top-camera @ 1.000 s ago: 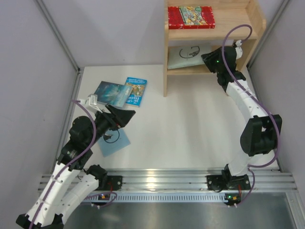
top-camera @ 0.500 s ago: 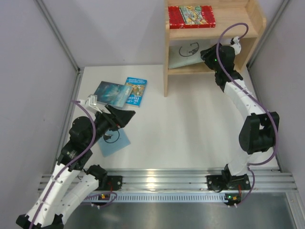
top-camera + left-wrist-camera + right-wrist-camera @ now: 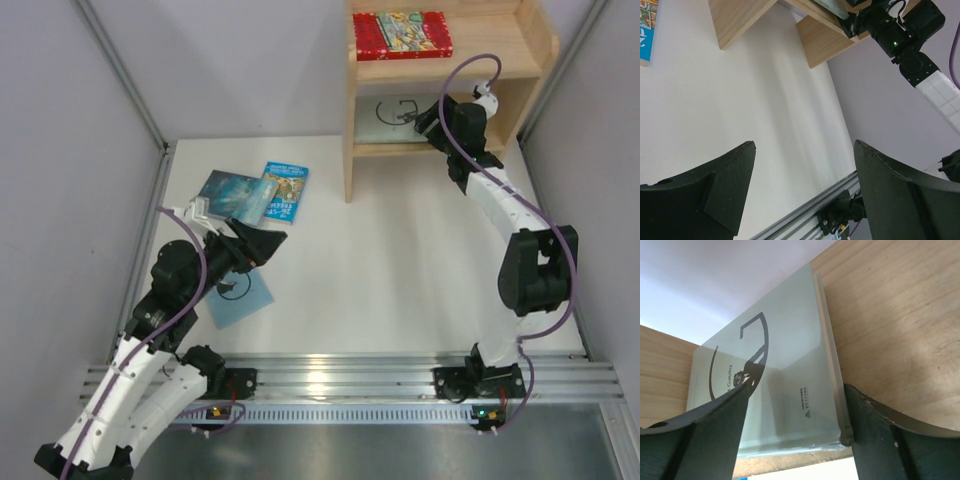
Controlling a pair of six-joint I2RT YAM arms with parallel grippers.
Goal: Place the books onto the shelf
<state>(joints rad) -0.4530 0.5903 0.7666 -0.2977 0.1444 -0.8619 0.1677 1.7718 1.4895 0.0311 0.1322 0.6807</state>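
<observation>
Overhead, you have five books and one light wooden two-tier shelf (image 3: pixel 352 160). A red paperback (image 3: pixel 401 34) lies on top and a pale blue-green paperback (image 3: pixel 390 112) below, at your right gripper (image 3: pixel 425 118). A dark teal paperback (image 3: pixel 232 192), a bright blue paperback (image 3: pixel 285 190) and a second pale paperback (image 3: pixel 240 298) lie on the white table (image 3: pixel 400 260) by your left gripper (image 3: pixel 270 243).
Left wrist: jaws wide, empty.
Right wrist: jaws spread, the pale book lying flat between them.

We note the shelf (image 3: pixel 450 68) far right: red book (image 3: pixel 401 34) flat on top tier, pale blue-green book (image 3: pixel 393 115) flat on lower tier. Teal book (image 3: pixel 233 193), bright blue book (image 3: pixel 283 191) and second pale book (image 3: pixel 240 298) lie left on the table (image 3: pixel 400 260).
</observation>
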